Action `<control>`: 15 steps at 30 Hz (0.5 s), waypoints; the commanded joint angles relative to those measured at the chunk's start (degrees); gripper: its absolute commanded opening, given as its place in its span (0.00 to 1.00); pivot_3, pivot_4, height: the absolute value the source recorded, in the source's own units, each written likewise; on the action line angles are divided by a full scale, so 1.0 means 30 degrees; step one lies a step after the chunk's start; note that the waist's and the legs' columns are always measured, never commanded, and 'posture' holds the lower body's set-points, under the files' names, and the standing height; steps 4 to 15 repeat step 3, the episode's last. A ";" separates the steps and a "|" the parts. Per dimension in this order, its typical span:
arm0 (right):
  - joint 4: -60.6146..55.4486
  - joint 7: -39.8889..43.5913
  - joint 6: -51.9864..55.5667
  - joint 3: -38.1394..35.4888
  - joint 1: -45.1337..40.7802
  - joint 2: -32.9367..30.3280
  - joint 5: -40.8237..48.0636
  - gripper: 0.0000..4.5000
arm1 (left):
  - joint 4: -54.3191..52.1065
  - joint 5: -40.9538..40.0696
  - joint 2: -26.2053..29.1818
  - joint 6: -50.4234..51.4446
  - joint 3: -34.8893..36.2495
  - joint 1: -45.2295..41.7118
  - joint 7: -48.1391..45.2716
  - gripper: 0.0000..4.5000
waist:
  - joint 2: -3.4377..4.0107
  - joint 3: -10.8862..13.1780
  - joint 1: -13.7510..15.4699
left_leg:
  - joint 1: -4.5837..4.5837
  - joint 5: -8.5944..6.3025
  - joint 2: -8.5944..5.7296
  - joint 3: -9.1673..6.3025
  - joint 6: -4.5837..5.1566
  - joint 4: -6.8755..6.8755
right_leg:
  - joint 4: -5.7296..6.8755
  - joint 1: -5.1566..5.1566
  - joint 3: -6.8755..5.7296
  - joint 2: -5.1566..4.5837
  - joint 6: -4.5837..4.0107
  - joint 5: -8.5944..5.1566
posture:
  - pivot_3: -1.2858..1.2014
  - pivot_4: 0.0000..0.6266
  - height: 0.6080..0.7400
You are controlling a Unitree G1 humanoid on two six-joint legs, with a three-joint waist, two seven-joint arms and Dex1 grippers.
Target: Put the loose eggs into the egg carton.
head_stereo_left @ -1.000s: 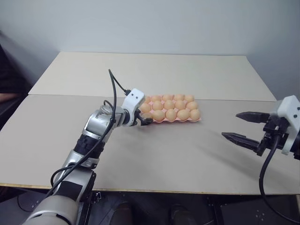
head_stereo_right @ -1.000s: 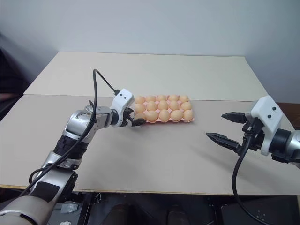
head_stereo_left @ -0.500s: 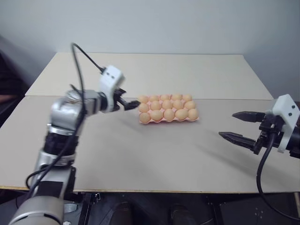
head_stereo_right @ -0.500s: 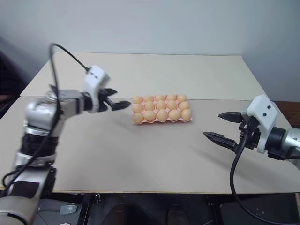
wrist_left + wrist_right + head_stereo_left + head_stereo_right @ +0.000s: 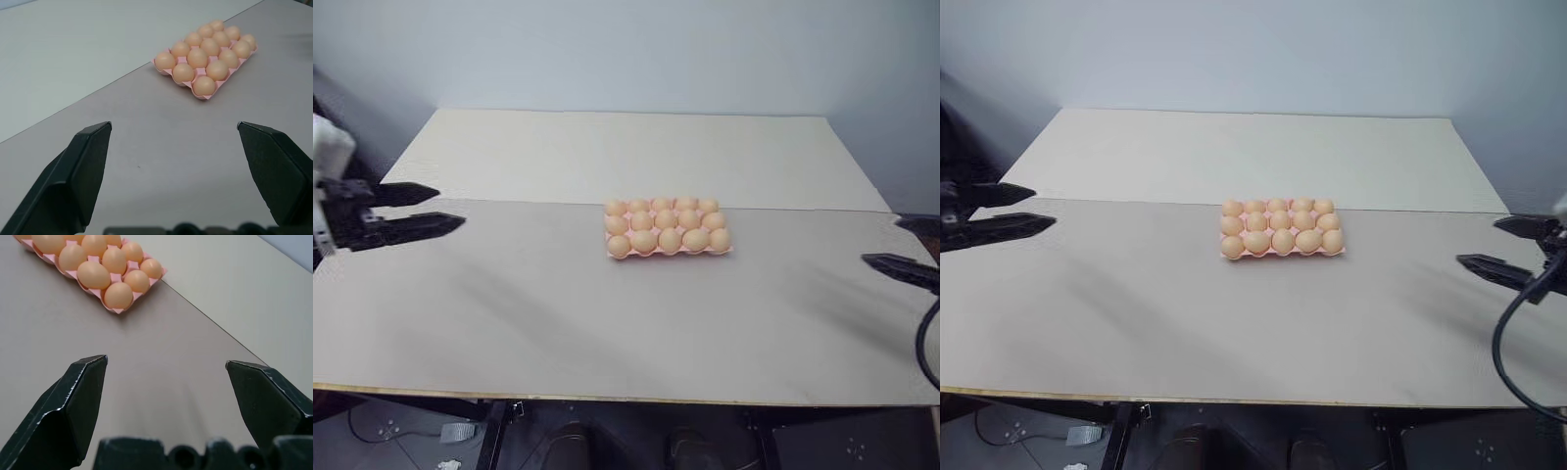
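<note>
A: Where are the eggs [image 5: 668, 223]?
B: Mid-frame on the bench [image 5: 558, 313], filling the pink carton [image 5: 670, 252].
A: And the fingers?
B: Left gripper [image 5: 423, 210] and right gripper [image 5: 1498, 244] both released, empty. Eggs look light, slippery, fragile; grip sides gently.

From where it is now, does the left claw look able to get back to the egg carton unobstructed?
Probably yes. The left claw hangs open at the table's left edge, well apart from the egg carton, with bare tabletop between them. The right claw stays off to the other side, out of that path.
</note>
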 commanded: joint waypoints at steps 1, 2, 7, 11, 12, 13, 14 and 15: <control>0.0929 0.0374 -0.1022 0.0348 -0.1215 -0.0582 -0.0228 1.00 | -0.0992 -0.0558 -0.0258 0.0023 0.1129 0.1120 0.0390 1.00 | 0.0001 -0.0001 -0.0073 | 0.0007 0.0001 0.0007 0.0000 -0.0002 -0.0008 | 0.0007 -0.0001 0.0001 0.0005 -0.0002 -0.0001 | 0.52 0.24 1.00; 0.1152 0.0420 -0.1141 0.0674 -0.1585 -0.0572 -0.0250 1.00 | -0.1432 -0.0644 -0.0506 0.0101 0.1246 0.1480 0.0762 1.00 | 0.0004 -0.0002 -0.0165 | 0.0012 0.0001 0.0015 0.0006 -0.0002 -0.0012 | 0.0011 -0.0002 0.0004 0.0011 -0.0006 -0.0003 | 0.52 0.24 1.00; 0.1352 0.0496 -0.1233 0.0913 -0.1896 -0.0554 -0.0319 1.00 | -0.1752 -0.0740 -0.0670 0.0160 0.1328 0.1730 0.1072 1.00 | 0.0004 -0.0002 -0.0165 | 0.0013 0.0000 0.0021 0.0017 -0.0002 -0.0015 | 0.0007 -0.0003 0.0017 0.0012 -0.0006 -0.0003 | 0.52 0.24 1.00; 0.1352 0.0496 -0.1233 0.0913 -0.1896 -0.0554 -0.0319 1.00 | -0.1752 -0.0740 -0.0670 0.0160 0.1328 0.1730 0.1072 1.00 | 0.0004 -0.0002 -0.0165 | 0.0013 0.0000 0.0021 0.0017 -0.0002 -0.0015 | 0.0007 -0.0003 0.0017 0.0012 -0.0006 -0.0003 | 0.52 0.24 1.00; 0.1352 0.0496 -0.1233 0.0913 -0.1896 -0.0554 -0.0319 1.00 | -0.1752 -0.0740 -0.0670 0.0160 0.1328 0.1730 0.1072 1.00 | 0.0004 -0.0002 -0.0165 | 0.0013 0.0000 0.0021 0.0017 -0.0002 -0.0015 | 0.0007 -0.0003 0.0017 0.0012 -0.0006 -0.0003 | 0.52 0.24 1.00; 0.1352 0.0496 -0.1233 0.0913 -0.1896 -0.0554 -0.0319 1.00 | -0.1752 -0.0740 -0.0670 0.0160 0.1328 0.1730 0.1072 1.00 | 0.0004 -0.0002 -0.0165 | 0.0013 0.0000 0.0021 0.0017 -0.0002 -0.0015 | 0.0007 -0.0003 0.0017 0.0012 -0.0006 -0.0003 | 0.52 0.24 1.00; 0.1352 0.0496 -0.1233 0.0913 -0.1896 -0.0554 -0.0319 1.00 | -0.1752 -0.0740 -0.0670 0.0160 0.1328 0.1730 0.1072 1.00 | 0.0004 -0.0002 -0.0165 | 0.0013 0.0000 0.0021 0.0017 -0.0002 -0.0015 | 0.0007 -0.0003 0.0017 0.0012 -0.0006 -0.0003 | 0.52 0.24 1.00; 0.1352 0.0496 -0.1233 0.0913 -0.1896 -0.0554 -0.0319 1.00 | -0.1752 -0.0740 -0.0670 0.0160 0.1328 0.1730 0.1072 1.00 | 0.0004 -0.0002 -0.0165 | 0.0013 0.0000 0.0021 0.0017 -0.0002 -0.0015 | 0.0007 -0.0003 0.0017 0.0012 -0.0006 -0.0003 | 0.52 0.24 1.00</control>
